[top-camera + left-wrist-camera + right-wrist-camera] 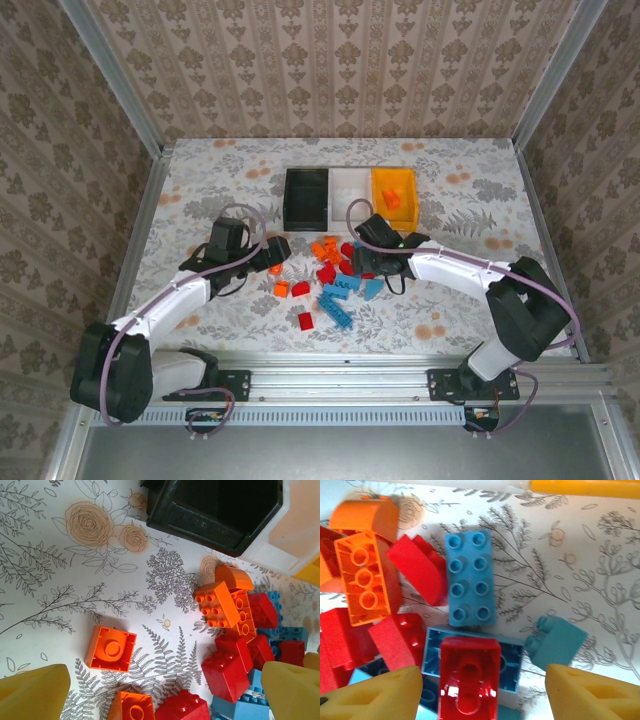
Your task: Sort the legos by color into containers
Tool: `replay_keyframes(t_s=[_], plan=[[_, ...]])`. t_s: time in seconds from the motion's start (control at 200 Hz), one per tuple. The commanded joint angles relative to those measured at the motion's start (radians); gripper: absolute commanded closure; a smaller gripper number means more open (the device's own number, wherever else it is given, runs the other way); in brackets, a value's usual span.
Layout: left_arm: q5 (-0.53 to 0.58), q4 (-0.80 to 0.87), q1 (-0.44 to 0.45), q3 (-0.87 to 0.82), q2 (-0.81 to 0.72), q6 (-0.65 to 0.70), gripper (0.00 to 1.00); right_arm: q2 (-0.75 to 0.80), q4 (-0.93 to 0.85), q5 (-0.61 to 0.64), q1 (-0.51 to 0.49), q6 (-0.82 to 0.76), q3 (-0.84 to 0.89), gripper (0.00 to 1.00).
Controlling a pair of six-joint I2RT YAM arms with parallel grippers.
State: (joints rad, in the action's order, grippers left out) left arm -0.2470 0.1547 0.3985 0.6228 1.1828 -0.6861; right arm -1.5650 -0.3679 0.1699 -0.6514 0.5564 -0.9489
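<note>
The flowered bench point(200, 190) carries three bins in a row, black point(306, 197), white point(350, 190) and orange-yellow point(393, 220), all beyond both hands. Just short of the bins lies the heap of bricks point(335, 278), red, orange and light blue. One orange brick point(392, 198) sits in the orange-yellow bin.

The right hand point(482, 690) hangs over the heap's right half, partly open and holding nothing. Between its fingers point(375, 695), touching neither, lies a red brick point(469, 677), hollow side up, resting on a blue brick point(512, 655). Its long axis runs straight away from the hand toward the bins, so the fingers would close across its narrow width.

The left hand point(165, 672), wide open and empty, hovers at the heap's left edge over a stray orange brick point(111, 648). By this the right hand is much the nearer to the red brick, and needs only to drop and close.
</note>
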Motion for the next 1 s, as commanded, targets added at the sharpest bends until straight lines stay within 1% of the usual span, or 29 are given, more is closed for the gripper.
replay_keyframes(t_s=[0.0, 0.08, 0.16, 0.235, 0.315, 0.395, 0.595, 0.685, 0.795, 0.855, 0.995], plan=[[-0.023, -0.004, 0.009, 0.014, 0.004, -0.014, 0.0, -0.034, 0.052, -0.067, 0.002, 0.021, -0.01, 0.33], [-0.027, -0.009, 0.014, 0.02, 0.017, -0.013, 0.0, -0.066, 0.041, -0.056, 0.002, 0.031, -0.018, 0.35], [-0.032, -0.015, 0.02, 0.021, 0.031, -0.013, 0.0, -0.077, 0.044, -0.053, 0.003, 0.037, -0.01, 0.39], [-0.034, -0.02, 0.027, 0.022, 0.041, -0.014, 0.0, -0.072, 0.046, -0.052, 0.002, 0.037, -0.005, 0.46], [-0.034, -0.023, 0.03, 0.02, 0.049, -0.013, 0.0, -0.059, 0.041, -0.04, 0.002, 0.032, -0.004, 0.57], [-0.034, -0.026, 0.031, 0.024, 0.055, -0.015, 0.0, -0.042, 0.04, -0.028, 0.002, 0.032, -0.002, 0.64], [-0.034, -0.016, 0.031, 0.036, 0.049, -0.009, 0.0, 0.012, 0.015, 0.017, 0.0, 0.008, -0.044, 0.67], [-0.032, -0.006, 0.031, 0.043, 0.036, -0.001, 0.0, 0.012, 0.005, 0.057, 0.006, -0.029, -0.112, 0.67], [0.002, 0.033, 0.018, 0.062, 0.009, 0.023, 0.0, -0.063, 0.002, 0.094, 0.034, -0.097, -0.251, 0.67], [0.012, 0.049, -0.01, 0.068, -0.013, 0.026, 0.0, -0.155, -0.004, 0.116, 0.057, -0.14, -0.352, 0.67], [-0.016, 0.051, -0.087, 0.063, -0.058, 0.008, 0.0, -0.393, -0.068, 0.148, 0.096, -0.195, -0.608, 0.67]])
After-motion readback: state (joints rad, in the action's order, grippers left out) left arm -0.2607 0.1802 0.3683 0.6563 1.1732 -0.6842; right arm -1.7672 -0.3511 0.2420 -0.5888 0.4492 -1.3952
